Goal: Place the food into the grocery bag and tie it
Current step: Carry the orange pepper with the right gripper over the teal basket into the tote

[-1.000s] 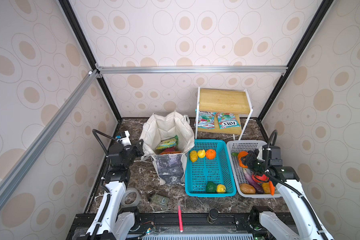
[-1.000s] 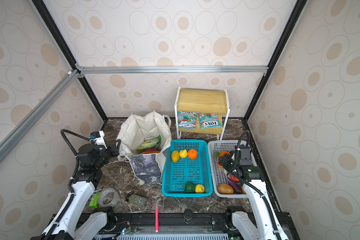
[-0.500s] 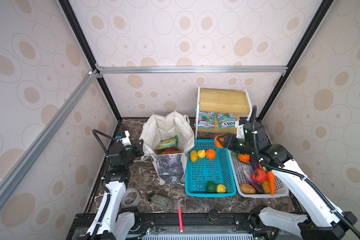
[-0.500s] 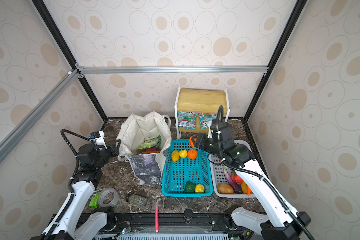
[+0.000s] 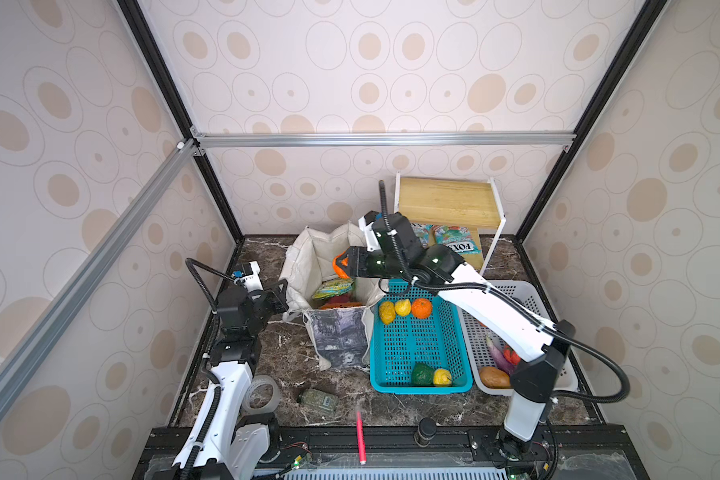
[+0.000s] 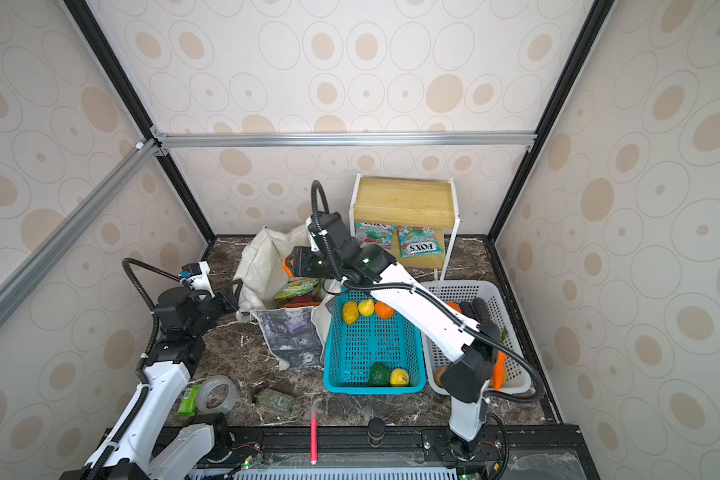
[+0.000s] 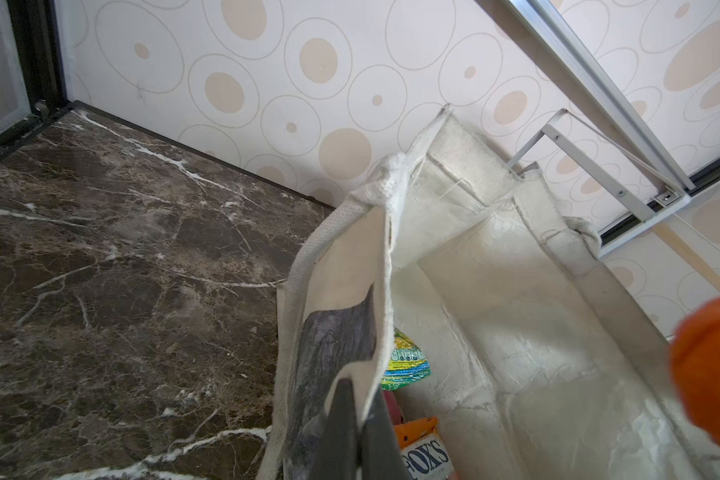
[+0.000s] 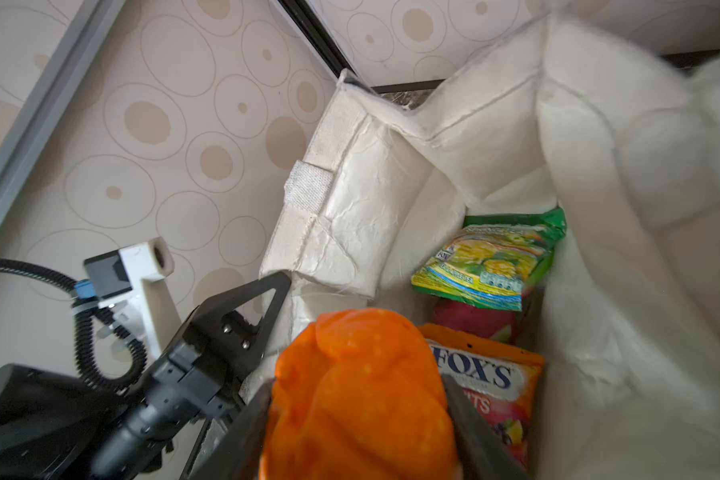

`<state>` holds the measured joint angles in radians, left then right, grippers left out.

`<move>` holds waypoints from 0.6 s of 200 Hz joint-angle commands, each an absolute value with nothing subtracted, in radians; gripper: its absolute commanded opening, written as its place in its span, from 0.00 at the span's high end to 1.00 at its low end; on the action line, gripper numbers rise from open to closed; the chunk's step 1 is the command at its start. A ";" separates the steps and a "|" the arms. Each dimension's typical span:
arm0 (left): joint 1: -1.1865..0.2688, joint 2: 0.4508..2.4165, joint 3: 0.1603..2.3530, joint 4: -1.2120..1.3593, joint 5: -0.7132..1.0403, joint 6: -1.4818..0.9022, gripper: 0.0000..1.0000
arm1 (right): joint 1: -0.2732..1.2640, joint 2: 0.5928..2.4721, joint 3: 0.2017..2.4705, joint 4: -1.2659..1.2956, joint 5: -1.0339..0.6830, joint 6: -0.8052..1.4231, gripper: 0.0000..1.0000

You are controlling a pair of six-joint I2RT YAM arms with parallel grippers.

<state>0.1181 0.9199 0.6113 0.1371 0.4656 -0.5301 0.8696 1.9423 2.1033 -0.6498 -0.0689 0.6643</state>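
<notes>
Fingers [image 8: 479, 432] of our right gripper [image 8: 360, 419] are pinching the small orange pumpkin [image 5: 338, 268] from both sides. We hold it above the open mouth of the grocery bag [image 5: 304, 266], not touching the canvas. Our left gripper [image 5: 283, 296] has its fingers [image 7: 341, 436] pressed together on the bag's left rim, with the canvas caught between them.

Inside the bag, below the pumpkin, we see a green packet [image 8: 491, 266] on top of the pink dragon fruit [image 8: 470, 318]. An orange-red packet [image 8: 487, 382] lies beside them. A loose fold of the bag's wall shows blurred near the right wrist camera and hides part of the inside.

Just right of the bag sits the teal basket [image 5: 420, 390], with two yellow fruits [image 5: 386, 312] and an orange [image 5: 421, 308] at the end beside the bag's mouth. Our right arm reaches across that basket to the bag. Further right of the bag stands the white basket [image 5: 520, 286], partly hidden by the arm. Behind the bag and to its right is a wooden-topped shelf [image 5: 445, 201]. In front of the bag lie a tape roll [image 5: 260, 392] and a small bottle [image 5: 317, 401].
</notes>
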 commanded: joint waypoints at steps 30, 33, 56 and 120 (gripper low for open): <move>0.124 0.914 0.613 0.165 0.495 -0.532 1.00 | 0.881 2.292 2.400 -0.883 0.031 0.613 0.46; 0.125 0.915 0.613 0.166 0.496 -0.532 1.00 | 0.882 2.305 2.407 -0.890 0.037 0.614 0.45; 0.127 0.916 0.612 0.167 0.498 -0.534 1.00 | 0.891 2.364 2.410 -0.914 0.081 0.611 0.45; 0.127 0.920 0.612 0.171 0.496 -0.538 1.00 | 0.901 2.399 2.341 -0.934 0.138 0.603 0.30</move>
<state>0.1192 0.9203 0.6106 0.1436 0.4755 -0.5312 0.8959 2.3821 2.3421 -0.8406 0.1043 0.6117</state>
